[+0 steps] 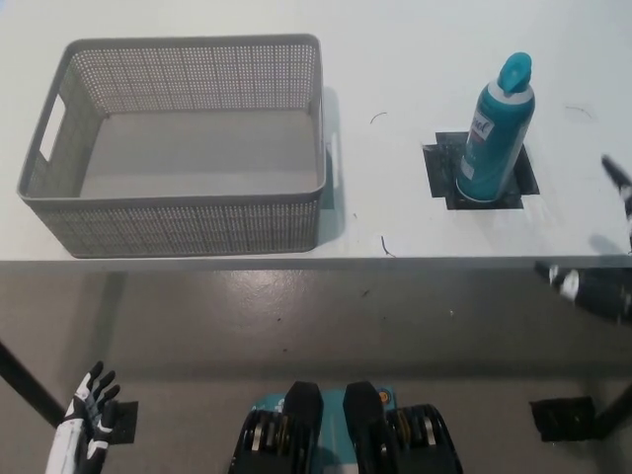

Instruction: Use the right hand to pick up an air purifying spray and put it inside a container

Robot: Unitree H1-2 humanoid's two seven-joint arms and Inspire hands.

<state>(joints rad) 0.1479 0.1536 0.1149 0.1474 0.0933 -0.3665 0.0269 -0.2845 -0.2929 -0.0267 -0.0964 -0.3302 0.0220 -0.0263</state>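
Task not begun: spray can stands upright on a black mat right of the empty grey basket, right hand beside it, grip indiscernible; left hand idle, fingers spread

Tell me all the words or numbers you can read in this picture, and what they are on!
None can be read.
The teal spray can has a white label near its top with dark print, but it is too small and blurred to read.
The grey basket, the white table and the black square under the can show no writing.
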